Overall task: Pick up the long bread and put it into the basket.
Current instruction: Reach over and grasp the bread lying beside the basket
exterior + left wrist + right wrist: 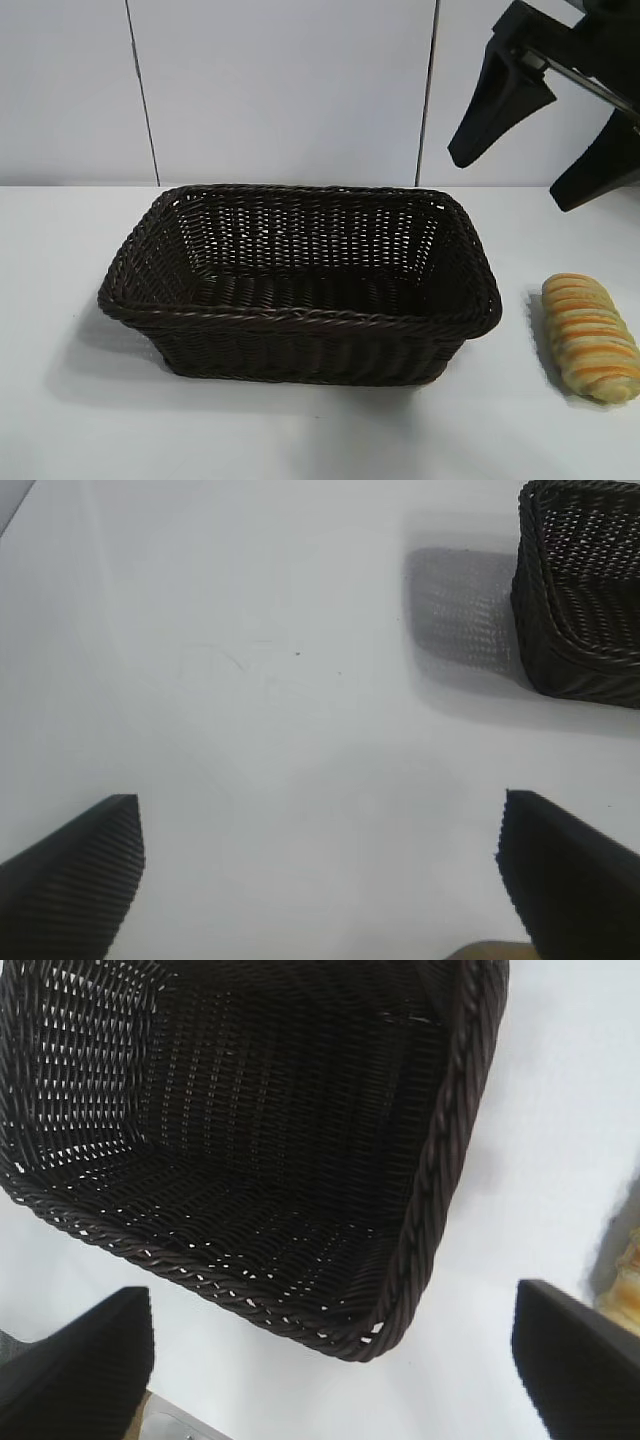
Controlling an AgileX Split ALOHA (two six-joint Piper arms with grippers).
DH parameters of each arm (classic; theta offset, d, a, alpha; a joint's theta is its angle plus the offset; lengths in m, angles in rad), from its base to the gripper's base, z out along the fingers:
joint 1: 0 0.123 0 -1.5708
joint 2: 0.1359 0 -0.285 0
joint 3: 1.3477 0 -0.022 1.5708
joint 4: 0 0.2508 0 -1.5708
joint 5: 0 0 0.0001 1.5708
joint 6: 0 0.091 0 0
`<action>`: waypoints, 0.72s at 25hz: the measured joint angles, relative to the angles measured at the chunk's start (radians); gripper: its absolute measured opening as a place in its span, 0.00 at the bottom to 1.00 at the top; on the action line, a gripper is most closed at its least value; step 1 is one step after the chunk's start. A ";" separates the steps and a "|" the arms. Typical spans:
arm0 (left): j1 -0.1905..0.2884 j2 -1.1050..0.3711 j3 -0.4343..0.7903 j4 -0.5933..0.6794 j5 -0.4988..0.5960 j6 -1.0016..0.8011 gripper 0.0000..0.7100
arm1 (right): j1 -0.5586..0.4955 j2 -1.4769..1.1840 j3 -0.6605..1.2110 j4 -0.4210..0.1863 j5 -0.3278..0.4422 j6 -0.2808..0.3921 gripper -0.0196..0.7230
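We see the basket [300,285] sitting on the white table [60,400], with nothing inside it. The long bread [590,335] lies on the table just beside the basket's right end, apart from its rim. The right gripper [545,150] hangs in the air above and behind the bread, its fingers [495,105] spread wide and holding nothing. The left gripper [320,870] hovers over bare table off the basket's left end, its fingers [70,880] likewise wide apart and empty.

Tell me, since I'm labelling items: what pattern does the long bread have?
Golden-tan with crosswise orange-brown and pale stripes; the long bread shows best in the exterior view.
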 joint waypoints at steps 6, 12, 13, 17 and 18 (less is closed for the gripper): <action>0.000 -0.009 0.000 0.000 -0.004 0.000 0.98 | -0.004 0.000 0.000 -0.076 -0.008 0.035 0.96; -0.003 -0.063 0.000 0.001 -0.004 0.001 0.98 | -0.073 0.000 0.000 -0.239 -0.004 0.136 0.96; -0.003 -0.063 0.000 0.001 -0.004 0.002 0.98 | -0.090 0.000 0.000 -0.268 -0.003 0.145 0.96; -0.003 -0.063 0.000 0.001 -0.004 0.003 0.98 | -0.148 0.000 0.000 -0.362 -0.012 0.159 0.96; -0.003 -0.063 0.000 0.001 -0.004 0.003 0.98 | -0.157 0.000 0.000 -0.381 -0.019 0.169 0.96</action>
